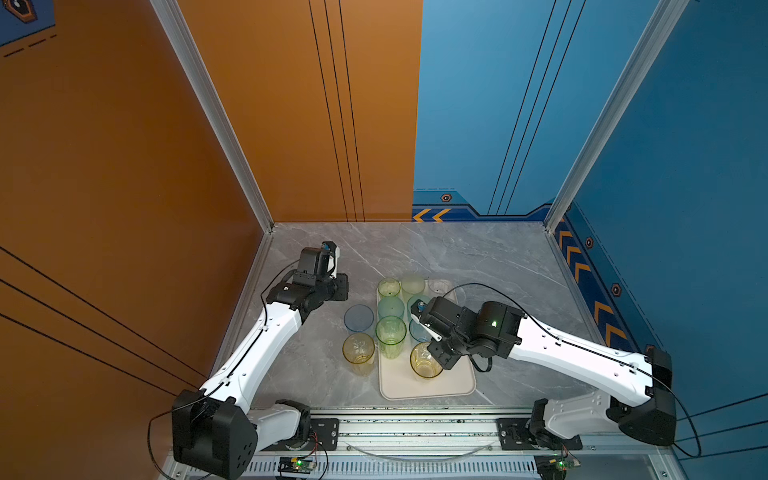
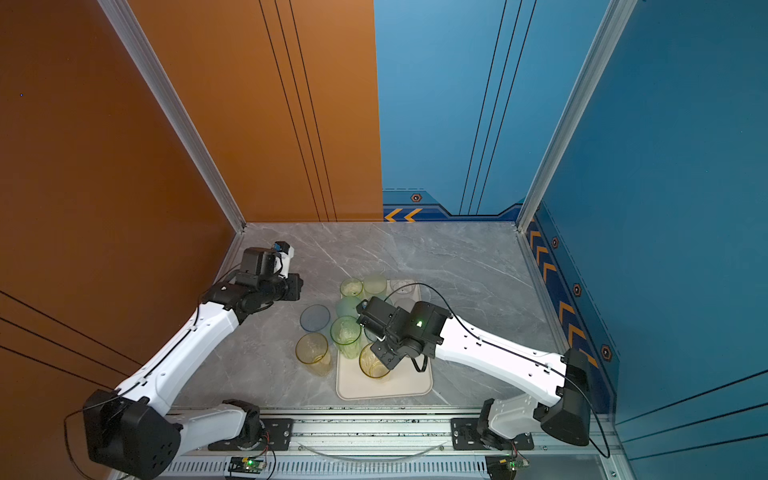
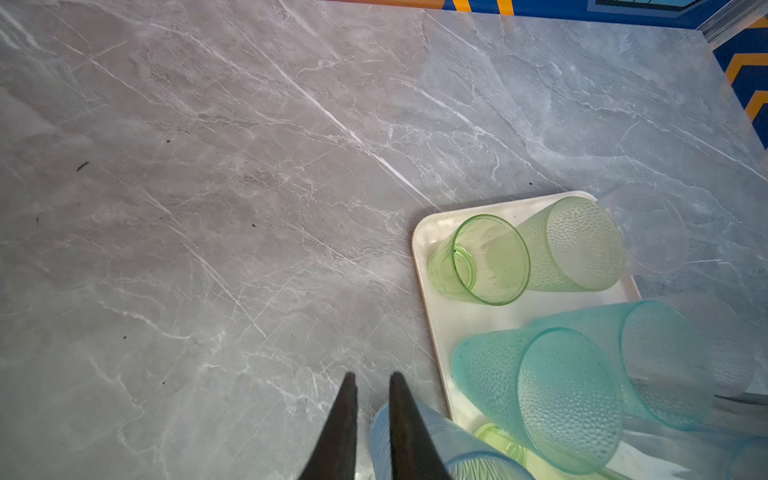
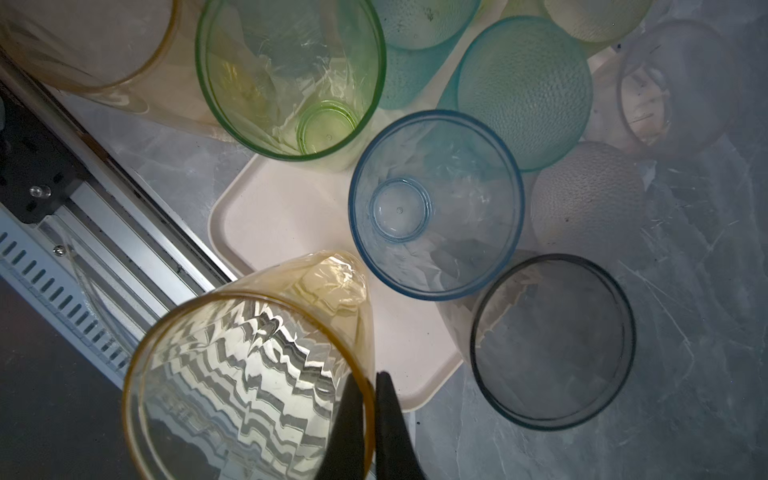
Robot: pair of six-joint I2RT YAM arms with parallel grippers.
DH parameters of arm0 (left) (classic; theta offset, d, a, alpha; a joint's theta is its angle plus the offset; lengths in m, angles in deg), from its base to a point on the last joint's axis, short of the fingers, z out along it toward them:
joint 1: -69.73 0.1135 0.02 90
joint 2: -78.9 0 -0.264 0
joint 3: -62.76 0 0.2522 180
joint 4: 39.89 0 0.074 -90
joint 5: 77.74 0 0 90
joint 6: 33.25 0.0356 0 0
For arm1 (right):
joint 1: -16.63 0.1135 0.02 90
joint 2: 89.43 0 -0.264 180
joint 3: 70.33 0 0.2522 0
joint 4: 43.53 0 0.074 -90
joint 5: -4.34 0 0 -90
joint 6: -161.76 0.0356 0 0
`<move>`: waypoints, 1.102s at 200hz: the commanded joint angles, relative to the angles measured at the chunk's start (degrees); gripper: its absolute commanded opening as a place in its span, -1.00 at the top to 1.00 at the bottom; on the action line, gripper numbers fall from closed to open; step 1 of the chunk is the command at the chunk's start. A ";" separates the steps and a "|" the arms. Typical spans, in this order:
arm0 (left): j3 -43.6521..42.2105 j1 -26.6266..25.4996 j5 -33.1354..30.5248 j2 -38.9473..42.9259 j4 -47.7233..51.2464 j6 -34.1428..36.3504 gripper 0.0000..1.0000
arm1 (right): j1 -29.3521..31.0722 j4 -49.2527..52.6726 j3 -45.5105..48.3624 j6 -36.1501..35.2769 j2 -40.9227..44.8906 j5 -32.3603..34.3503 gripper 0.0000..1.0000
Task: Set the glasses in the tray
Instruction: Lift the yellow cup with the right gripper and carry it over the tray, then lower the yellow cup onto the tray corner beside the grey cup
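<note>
1. The desk [image 1: 478,257] looks slick, and the tray [image 1: 432,388] lies loose on it, centre and near. A sideways shove on its low rim can slide it, so come down onto it, not across.
2. The glasses on the tray crowd its far and middle parts, upright and touching or just beside each other. Only the near end is bare. Your right arm hangs over them, so a low swing can topple the tall green glass [image 1: 390,334] or the blue glass [image 4: 436,203], and neighbours would go with it.
3. The amber glass [image 4: 249,386] hangs over the tray's near right part and looks tilted. You cannot tell whether its base touches. Released leaning, it may tip or roll over the rim.
4. The yellow glass [image 1: 358,349] and the blue-grey glass [image 1: 358,318] stand on the desk just left of the tray. The smoky grey glass [image 4: 552,340] stands at the tray's right edge, in or out you cannot tell.
5. The right claw [image 4: 370,380] pinches the amber glass by its thin wall at the rim, one finger inside and one outside. It is a small hold, so the glass can swing or slip.
6. The left claw [image 3: 373,378] holds nothing, its fingers a slim gap apart. It is near the blue-grey glass, which a careless descent would knock.
7. You can read no brand, label or writing. Only orange chevrons [image 1: 432,215] and a hexagon badge [image 1: 446,198] mark the blue wall.
</note>
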 commanded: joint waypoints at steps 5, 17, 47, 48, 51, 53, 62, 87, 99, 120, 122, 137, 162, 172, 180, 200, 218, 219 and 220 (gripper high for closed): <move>1.72 0.60 0.51 0.48 1.75 0.95 0.65 | -0.71 -2.11 1.17 0.95 -1.00 -1.45 0.99; 1.75 0.60 0.49 0.57 1.81 0.98 0.65 | -0.95 -2.73 1.63 1.03 -1.21 -1.95 0.99; 1.91 0.60 0.45 0.39 2.02 1.15 0.65 | -1.84 -3.32 2.69 1.08 -1.31 -2.42 0.99; 1.92 0.60 0.42 0.39 1.99 1.15 0.65 | -1.86 -3.27 2.74 1.10 -1.31 -2.49 0.99; 1.92 0.60 0.40 0.41 2.03 1.14 0.65 | -1.96 -3.24 2.92 1.12 -1.25 -2.50 0.99; 1.93 0.60 0.40 0.39 2.01 1.11 0.65 | -2.03 -3.23 2.98 1.12 -1.23 -2.52 0.99; 1.93 0.60 0.41 0.43 2.06 1.08 0.65 | -2.32 -3.23 3.36 1.19 -1.01 -2.62 0.99; 1.93 0.60 0.32 0.43 2.22 1.22 0.65 | -3.78 -3.05 5.32 1.81 0.76 -2.72 0.99; 1.93 0.60 0.23 0.43 2.32 1.27 0.65 | -4.70 -3.05 6.53 2.24 2.08 -2.82 0.99; 2.14 0.60 0.14 0.26 2.46 1.33 0.66 | -5.94 -2.76 7.95 2.87 3.88 -3.07 0.99; 2.18 0.60 0.14 0.22 2.49 1.29 0.65 | -5.99 -2.65 7.95 2.97 4.01 -2.97 0.99; 2.44 0.60 0.18 -0.02 2.67 1.35 0.65 | -6.53 -1.78 8.50 3.32 5.07 -2.76 0.99; 2.60 0.60 0.05 -0.27 2.67 1.38 0.65 | -7.82 -0.74 9.60 3.66 6.79 -2.75 0.99; 2.70 0.60 0.05 -0.41 2.67 1.41 0.65 | -8.31 -0.51 9.96 3.76 7.31 -2.90 0.99; 2.72 0.60 0.05 -0.53 2.67 1.40 0.65 | -8.67 -0.21 10.22 3.88 7.57 -2.99 0.99; 2.80 0.52 0.05 -0.84 2.67 1.40 0.65 | -9.34 0.61 10.54 4.09 8.30 -2.94 0.99; 3.01 0.51 0.16 -1.06 2.67 1.41 0.65 | -9.65 1.57 10.69 4.36 8.79 -2.84 0.99; 3.00 0.55 0.15 -1.04 2.67 1.41 0.65 | -9.68 1.63 10.74 4.37 8.75 -2.87 0.99; 3.03 0.53 0.14 -1.07 2.67 1.37 0.65 | -9.69 1.66 10.81 4.37 8.73 -2.89 0.99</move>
